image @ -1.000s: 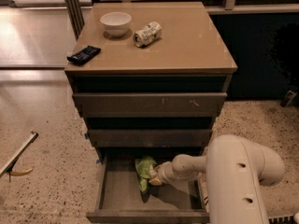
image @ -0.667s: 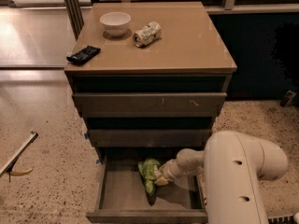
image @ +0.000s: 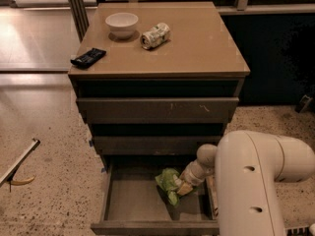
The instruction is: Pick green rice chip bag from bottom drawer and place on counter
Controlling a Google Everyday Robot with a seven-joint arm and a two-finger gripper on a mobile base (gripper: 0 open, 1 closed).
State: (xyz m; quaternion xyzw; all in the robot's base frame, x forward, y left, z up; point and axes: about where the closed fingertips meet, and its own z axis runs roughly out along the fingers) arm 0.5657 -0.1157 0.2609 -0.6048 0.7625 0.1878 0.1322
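The green rice chip bag, crinkled light green with pale patches, is in the open bottom drawer, right of its middle. My gripper reaches into the drawer from the right and is shut on the bag's right side. The bag looks raised a little off the drawer floor. My white arm covers the drawer's right end. The tan counter tops the cabinet above.
On the counter stand a white bowl, a crushed silver-green can and a flat black packet, the bowl and can toward its back, the packet at its front left. The two upper drawers overhang the bottom drawer's rear. A thin rod lies on the floor at left.
The gripper and the green bag have moved together a little to the right inside the drawer, and the arm has drawn back toward the right.
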